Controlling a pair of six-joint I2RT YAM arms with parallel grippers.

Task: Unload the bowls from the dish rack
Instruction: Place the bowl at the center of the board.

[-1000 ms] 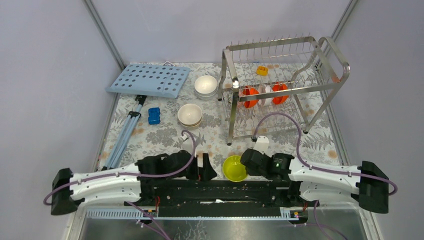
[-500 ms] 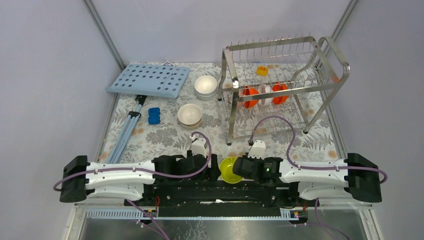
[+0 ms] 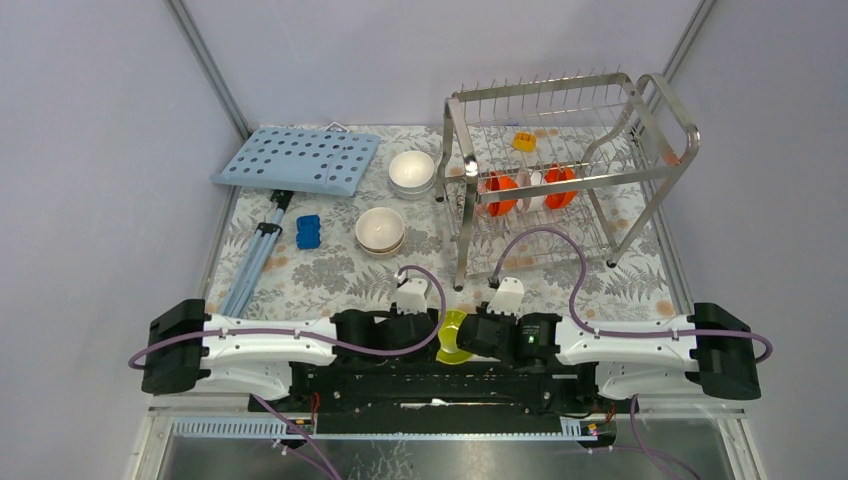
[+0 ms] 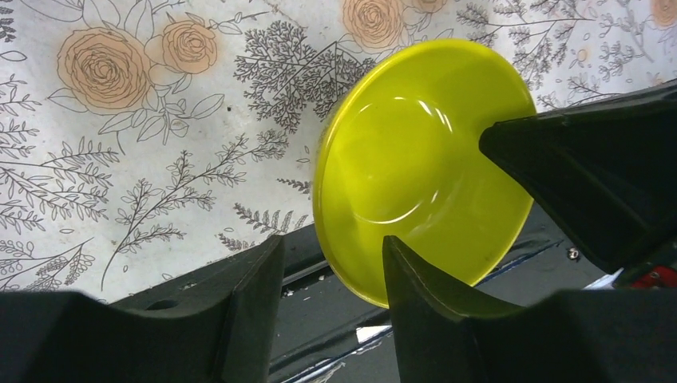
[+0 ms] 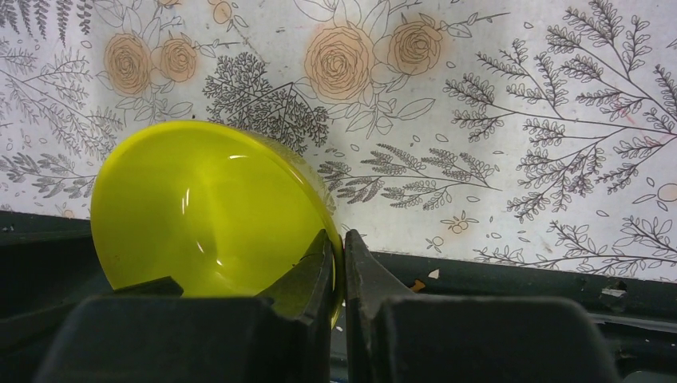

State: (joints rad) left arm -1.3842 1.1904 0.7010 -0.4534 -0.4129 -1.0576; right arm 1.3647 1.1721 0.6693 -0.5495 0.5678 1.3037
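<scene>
Lime-green and glossy, the bowl [image 4: 415,159] is already out of the dish rack [image 3: 620,173]. It is held roughly level in the air, well in front of the rack's left corner and over the near edge of the table [image 3: 330,270], where the dark base rail of the arms begins.

On the side away from the rack's front, the left hand [image 4: 333,247] is half-spread. Its fingers stand either side of the bowl's rim, and a gap shows beside the outer one, so I judge it is not yet gripping.

On the rack's side, the right hand [image 5: 338,239] pinches the rim between fingers pressed nearly together, and it alone carries the weight.

This looks like a handover, and timing is the main risk. If the right hand lets go before the left one bites, the bowl would probably drop onto the rail or roll off the table's edge. A thin, slick rim could also squirt out of a skewed pinch. The two hands are close enough to knock each other.

Orange-red bowls [image 3: 500,193] remain inside the rack.
</scene>
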